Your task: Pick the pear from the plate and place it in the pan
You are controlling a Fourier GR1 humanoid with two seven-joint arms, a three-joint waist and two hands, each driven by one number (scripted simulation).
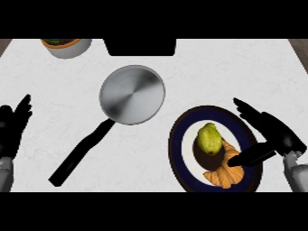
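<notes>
Closest to the camera, bottom right of the frame, is the right hand [276, 135], fingers straight and spread, thumb sticking out over the right side of the plate [177, 144], holding nothing. The thumb tip looks like it's over or touching the croissant [228, 171], can't really tell which. The pear [209, 138] sits upright-ish in the middle of the plate, just left of that thumb and touching the croissant's upper end, so it's not picked up yet. The pan [132, 94] is up and to the left of the plate, near it but apart, nothing in it, its black handle [81, 155] running down toward the lower left. The left hand [9, 131] is at the left edge, fingers relaxed and up, just resting. What could go wrong, my guess: the hand closes from the right and catches the croissant along with the pear, or nudges the pear so it rolls across the plate instead of getting wrapped. The pear's tapered too, so a grab near the narrow end might slip. On the carry over, clipping the pan rim could shove the pan, since it's only sitting on the counter [249, 72]. Count: one pear, one croissant, one plate, one pan, two hands, plus one potted plant at the upper left and one dark box-like thing [139, 47] at the top middle.
</notes>
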